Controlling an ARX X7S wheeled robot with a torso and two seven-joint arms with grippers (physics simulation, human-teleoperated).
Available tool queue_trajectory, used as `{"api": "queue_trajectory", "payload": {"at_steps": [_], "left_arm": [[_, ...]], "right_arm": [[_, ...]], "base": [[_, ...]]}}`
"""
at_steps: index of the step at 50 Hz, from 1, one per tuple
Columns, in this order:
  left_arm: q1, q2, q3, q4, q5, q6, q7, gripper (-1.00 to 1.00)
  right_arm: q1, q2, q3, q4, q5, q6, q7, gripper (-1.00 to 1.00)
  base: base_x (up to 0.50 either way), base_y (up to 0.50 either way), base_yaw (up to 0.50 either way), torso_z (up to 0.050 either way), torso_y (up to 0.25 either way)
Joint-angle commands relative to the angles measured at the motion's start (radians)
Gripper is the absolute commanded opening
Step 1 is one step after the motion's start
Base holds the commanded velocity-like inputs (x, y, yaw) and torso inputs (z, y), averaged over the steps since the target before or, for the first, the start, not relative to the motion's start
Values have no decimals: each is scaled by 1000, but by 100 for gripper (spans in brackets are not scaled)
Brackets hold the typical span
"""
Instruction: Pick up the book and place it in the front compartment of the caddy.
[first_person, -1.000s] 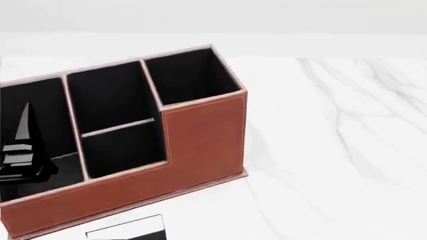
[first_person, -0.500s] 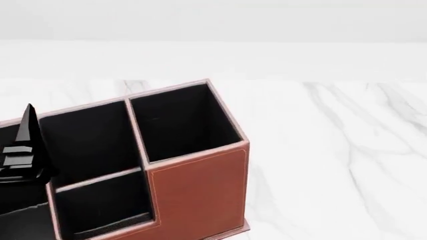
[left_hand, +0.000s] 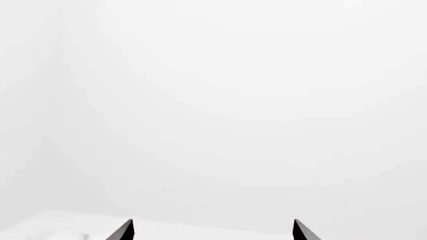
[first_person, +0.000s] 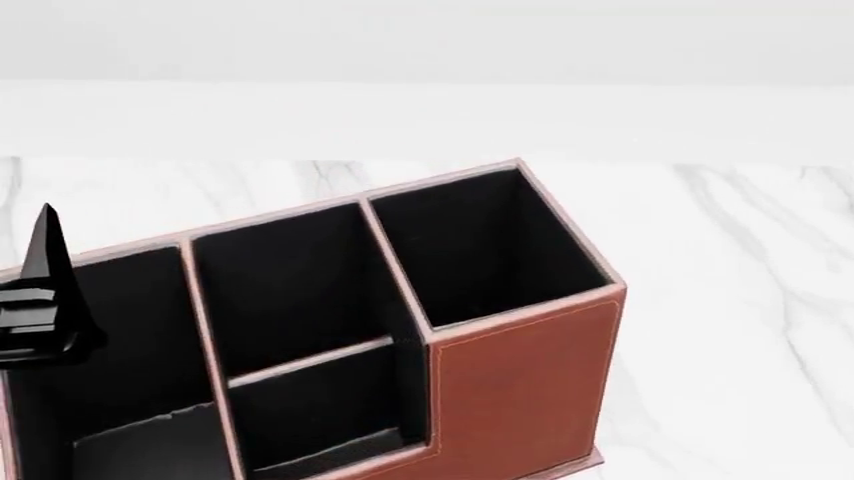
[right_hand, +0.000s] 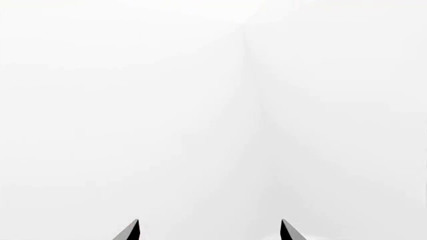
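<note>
The book is out of sight in every view, so the first job, I judge, is to tilt the head down and find it. Nearest, the caddy (first_person: 521, 380) stands on the marble table (first_person: 747, 300); its front compartment (first_person: 287, 295) lies open. The left gripper (left_hand: 212, 231) and right gripper (right_hand: 209, 231) point at white walls, both spread, empty.
</note>
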Motion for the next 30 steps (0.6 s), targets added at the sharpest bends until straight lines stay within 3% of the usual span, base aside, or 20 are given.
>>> {"api": "queue_trajectory", "payload": {"at_steps": [1,3,7,8,9,14,16,17,25,30], "left_arm": [[6,-3,6,1,-1,25,0,100],[4,11,-34,20,-120,-8,37,100],[11,16,-59,47,-194,25,80,100],[-15,43,-135,27,-344,-27,101,100],[-37,20,-139,22,-472,-93,76,100],[-87,-99,-59,55,-540,-203,183,100],[-87,-100,-58,55,-541,-203,183,100],[-99,-176,-2,74,-627,-243,333,100],[-242,-279,208,-66,-526,-371,493,100],[-235,-340,330,-63,-423,-260,707,100]], "right_arm": [[-6,8,-1,9,8,-20,15,100],[-11,10,-2,13,11,-22,13,100],[-31,3,17,10,27,-43,11,100],[-39,-3,20,9,35,-55,7,100],[-42,-4,20,9,34,-58,7,100],[-41,-5,12,11,34,-64,16,100],[-42,-3,11,11,34,-66,18,100],[-24,-1,-11,16,25,-52,28,100],[-6,7,-58,2,5,-44,45,100],[-29,1,-47,-6,27,-75,40,100]], "base": [[0,0,0,0,0],[0,0,0,0,0],[0,0,0,0,0],[0,0,0,0,0],[0,0,0,0,0],[0,0,0,0,0],[0,0,0,0,0],[0,0,0,0,0],[0,0,0,0,0],[0,0,0,0,0]]}}
